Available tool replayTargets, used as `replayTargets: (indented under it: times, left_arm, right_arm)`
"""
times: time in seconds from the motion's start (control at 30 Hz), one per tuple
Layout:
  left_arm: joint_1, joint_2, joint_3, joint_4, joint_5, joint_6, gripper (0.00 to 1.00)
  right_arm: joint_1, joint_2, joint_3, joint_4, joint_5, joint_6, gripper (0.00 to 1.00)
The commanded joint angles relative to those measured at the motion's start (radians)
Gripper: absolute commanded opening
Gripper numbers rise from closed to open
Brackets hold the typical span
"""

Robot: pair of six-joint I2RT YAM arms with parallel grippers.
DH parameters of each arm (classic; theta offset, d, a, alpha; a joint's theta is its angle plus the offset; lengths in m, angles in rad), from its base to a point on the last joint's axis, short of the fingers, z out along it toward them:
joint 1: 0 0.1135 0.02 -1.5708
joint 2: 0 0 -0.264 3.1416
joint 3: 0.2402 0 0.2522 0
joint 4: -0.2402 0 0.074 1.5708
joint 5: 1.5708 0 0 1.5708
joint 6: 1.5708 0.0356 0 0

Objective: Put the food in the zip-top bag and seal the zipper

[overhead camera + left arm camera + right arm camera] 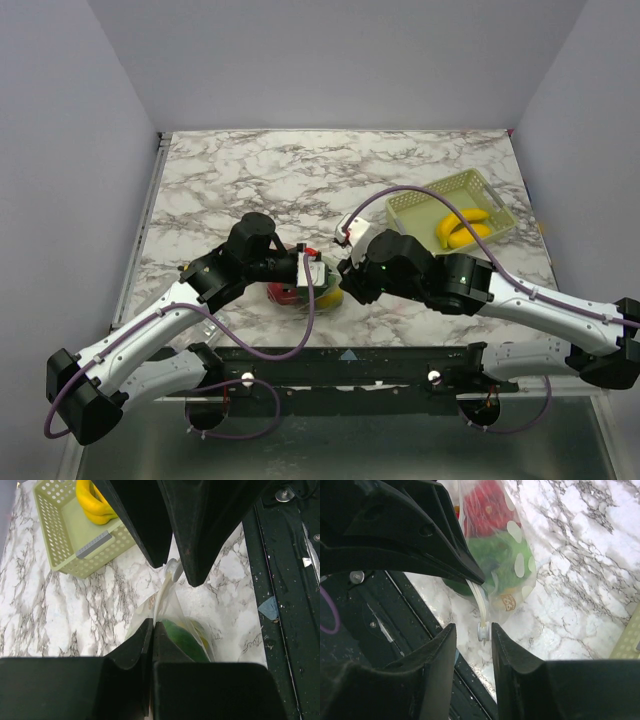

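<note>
Right now the sealing step looks to be in hand. Close to the near edge of the tabletop (300, 170), about midway along it, the zip-top bag (514, 600) sits with red and green food (502, 555) already inside. The left gripper (151, 626) is pinched tight on the zipper (479, 596). The right gripper (473, 628) straddles the strip's free end, jaws narrowly apart and not clearly pressing. Next, I reckon, the right one must close on the strip and run along it while the left holds firm. Farther off, toward the right edge, a green basket (400, 212) holds yellow bananas (462, 228).
</note>
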Motion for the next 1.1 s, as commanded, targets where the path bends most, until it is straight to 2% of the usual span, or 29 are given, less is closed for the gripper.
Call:
replayTargets:
  times: [0.0,0.13,0.33,0.5,0.63,1.07]
  left_arm:
    - [0.001,-0.022,0.035,-0.005,0.055,0.001,0.0]
    - [0.001,-0.019,0.036,-0.011,0.061,0.004,0.0]
    - [0.0,-0.015,0.038,-0.013,0.063,0.006,0.0]
    - [0.001,-0.016,0.041,-0.018,0.078,0.006,0.0]
    - [0.001,-0.016,0.042,-0.017,0.088,0.006,0.0]
    - [0.002,-0.016,0.046,-0.017,0.118,0.001,0.0]
  right_arm:
    - [0.005,0.028,0.039,-0.058,0.015,-0.021,0.36]
    - [0.006,0.035,0.046,-0.067,0.025,-0.037,0.36]
    - [0.005,0.045,0.054,-0.063,0.03,-0.055,0.18]
    - [0.006,0.059,0.054,-0.055,0.027,-0.062,0.12]
    - [0.005,0.064,0.053,-0.032,0.025,-0.07,0.0]
    - [0.006,0.086,0.023,0.114,0.048,-0.062,0.0]
